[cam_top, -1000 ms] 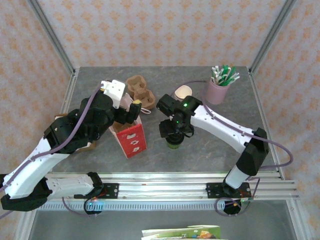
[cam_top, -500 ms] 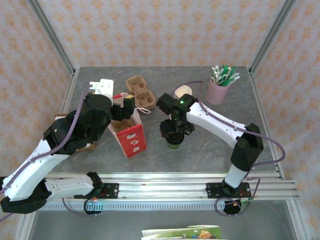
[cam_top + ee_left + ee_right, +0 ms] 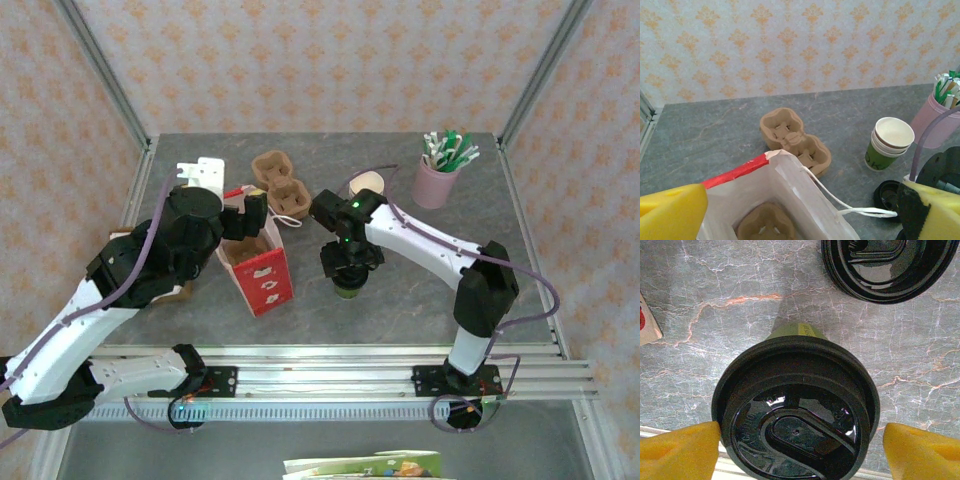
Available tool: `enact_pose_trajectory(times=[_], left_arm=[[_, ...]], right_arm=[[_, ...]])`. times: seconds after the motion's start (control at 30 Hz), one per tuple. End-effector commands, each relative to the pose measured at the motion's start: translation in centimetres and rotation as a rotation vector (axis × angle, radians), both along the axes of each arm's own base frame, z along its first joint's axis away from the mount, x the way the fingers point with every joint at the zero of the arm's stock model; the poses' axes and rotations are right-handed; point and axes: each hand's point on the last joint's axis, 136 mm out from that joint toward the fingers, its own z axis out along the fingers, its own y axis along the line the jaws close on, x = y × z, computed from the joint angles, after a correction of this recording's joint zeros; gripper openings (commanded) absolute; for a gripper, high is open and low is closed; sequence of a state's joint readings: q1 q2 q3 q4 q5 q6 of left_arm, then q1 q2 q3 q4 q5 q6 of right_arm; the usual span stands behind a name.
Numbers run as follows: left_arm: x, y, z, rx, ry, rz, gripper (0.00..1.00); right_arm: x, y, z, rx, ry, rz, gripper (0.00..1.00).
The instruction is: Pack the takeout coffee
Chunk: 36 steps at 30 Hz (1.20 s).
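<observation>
The takeout coffee (image 3: 795,415) stands upright on the table (image 3: 420,300) just right of the red bag (image 3: 262,275), axis vertical, directly beneath the right gripper (image 3: 800,442), whose wide-spread jaws straddle it without clamping.

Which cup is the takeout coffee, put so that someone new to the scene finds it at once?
Find the red-and-white paper bag in the middle of the table; the takeout coffee, a small green cup, stands just right of it. Unlike the stacked green cups farther back, open with cream insides, it carries a round black lid.
</observation>
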<state>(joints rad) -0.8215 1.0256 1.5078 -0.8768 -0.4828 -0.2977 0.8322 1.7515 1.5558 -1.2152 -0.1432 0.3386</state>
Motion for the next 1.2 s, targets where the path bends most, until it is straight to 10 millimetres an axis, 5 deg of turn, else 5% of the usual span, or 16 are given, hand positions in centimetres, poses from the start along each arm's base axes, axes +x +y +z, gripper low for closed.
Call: enact_pose_trajectory(times=[0.0,1.17], left_arm=[[0.2,0.0,-0.4,0.004,0.006,0.003,0.99],[0.1,0.4,-0.2,-0.023,0.016,0.013,0.99]], right_arm=[[-0.2,-0.5,-0.7,-0.022,0.008,0.0,0.83],[-0.6,-1.7,-3.4,-0.069,0.025,0.004,0.75]])
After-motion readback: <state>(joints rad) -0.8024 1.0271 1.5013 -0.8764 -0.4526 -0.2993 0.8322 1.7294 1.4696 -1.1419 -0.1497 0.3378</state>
